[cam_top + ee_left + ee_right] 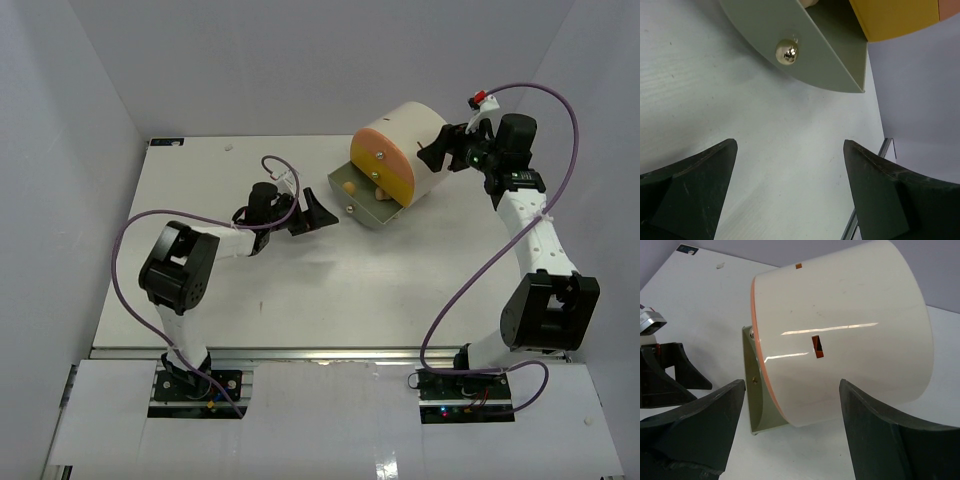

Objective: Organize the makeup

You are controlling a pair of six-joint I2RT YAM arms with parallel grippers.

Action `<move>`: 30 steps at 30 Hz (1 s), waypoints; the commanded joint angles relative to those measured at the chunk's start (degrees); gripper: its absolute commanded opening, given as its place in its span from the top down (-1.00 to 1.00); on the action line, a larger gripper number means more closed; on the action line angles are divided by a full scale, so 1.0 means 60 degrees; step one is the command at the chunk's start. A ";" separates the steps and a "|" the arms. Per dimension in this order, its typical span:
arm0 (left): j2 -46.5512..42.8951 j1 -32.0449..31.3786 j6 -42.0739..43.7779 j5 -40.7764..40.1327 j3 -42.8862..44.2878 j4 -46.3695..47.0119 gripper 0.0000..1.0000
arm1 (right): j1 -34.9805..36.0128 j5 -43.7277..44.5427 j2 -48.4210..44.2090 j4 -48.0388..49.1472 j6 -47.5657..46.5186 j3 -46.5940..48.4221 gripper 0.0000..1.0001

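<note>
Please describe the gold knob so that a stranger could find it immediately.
The big cream cylinder lies at the far side of the table, its orange-yellow face toward the left arm. A grey-green drawer stands pulled out beneath that face. The knob is the small gold ball on the drawer's front, the only shiny spot there.

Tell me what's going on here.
Two robot arms are working around a cream round box with an orange front. Its bottom drawer is pulled open, with two small peach items inside. The left gripper hovers open and empty in front of the drawer's gold knob. The right gripper is open at the right side of the box.
</note>
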 commanded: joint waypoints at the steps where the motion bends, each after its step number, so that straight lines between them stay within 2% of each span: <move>1: 0.0404 0.0058 0.0364 -0.0103 0.0875 0.0040 -0.96 | 0.0080 0.0833 0.0169 0.0628 -0.0324 0.0529 -0.70; 7: 0.1248 0.0058 0.0255 -0.0101 0.1600 -0.0048 -0.84 | 0.0118 -0.0427 0.0460 0.0988 -0.0033 0.0437 -0.57; 11: 0.1644 0.0058 0.0070 0.0054 0.1922 0.0023 -0.69 | 0.0196 -0.0714 0.0761 0.1308 0.0352 0.0530 -0.57; 16: 0.1873 0.0058 0.0078 0.0086 0.2291 -0.0133 -0.59 | 0.0255 -0.0865 0.1166 0.1382 0.0597 0.0797 -0.57; 30: 0.2478 0.0058 0.0006 0.0161 0.3153 -0.0505 -0.54 | 0.0344 -0.1158 0.1542 0.1470 0.0756 0.0921 -0.50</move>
